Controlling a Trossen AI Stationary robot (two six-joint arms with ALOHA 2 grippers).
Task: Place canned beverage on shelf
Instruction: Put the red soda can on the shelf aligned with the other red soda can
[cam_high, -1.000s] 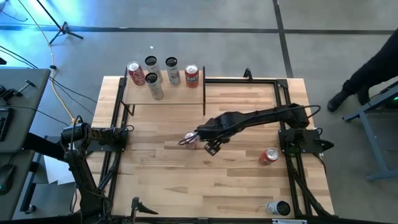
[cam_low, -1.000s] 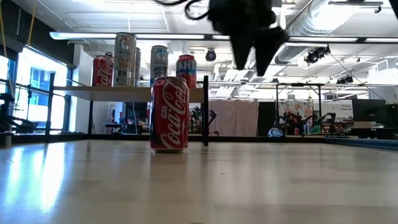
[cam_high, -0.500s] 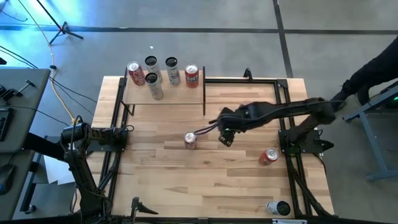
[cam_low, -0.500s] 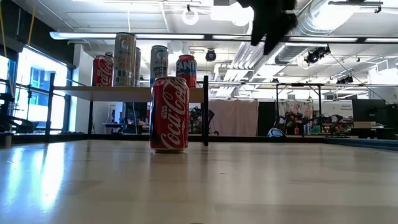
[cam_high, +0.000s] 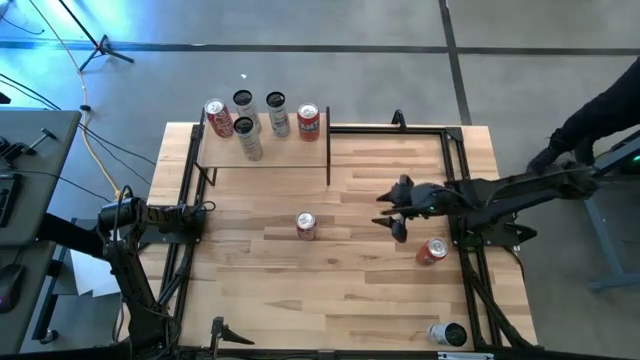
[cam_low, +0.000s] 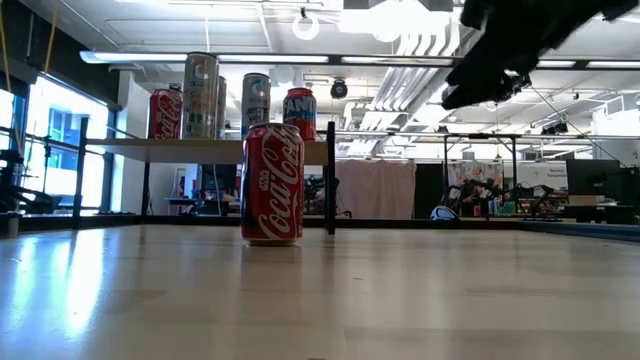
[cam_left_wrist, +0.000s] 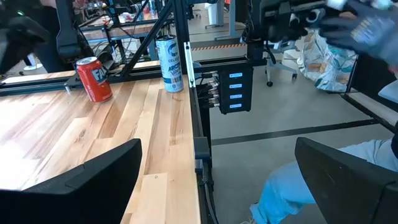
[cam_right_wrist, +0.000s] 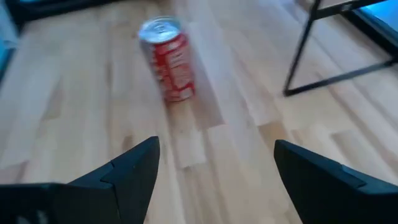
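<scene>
A red Coca-Cola can (cam_high: 306, 225) (cam_low: 272, 185) stands upright on its base mid-table, also seen in the right wrist view as the red can (cam_right_wrist: 171, 59). No gripper touches it. My right gripper (cam_high: 390, 213) (cam_right_wrist: 216, 146) hangs open above the table, to the right of the can and well clear of it; the low view shows my right gripper (cam_low: 470, 85) high up. The shelf (cam_high: 265, 150) (cam_low: 200, 150), a pale board with black posts, stands at the far left and carries several upright cans (cam_high: 245, 128). My left gripper (cam_high: 200, 210) (cam_left_wrist: 217, 146) waits open at the table's left edge.
Another red can (cam_high: 432, 250) (cam_left_wrist: 93, 78) sits near the right frame, close below my right gripper. A pale can (cam_high: 447, 333) (cam_left_wrist: 169, 62) stands at the near right corner. Black frame rails (cam_high: 455, 170) border the table. A person stands beyond the right edge (cam_high: 600, 110).
My right gripper has drawn back from beside the red can toward the table's right edge, tipping from pointing steeply down to a shallower slant and rolling. Its fingers have stayed apart. The red can has kept its place, upright.
</scene>
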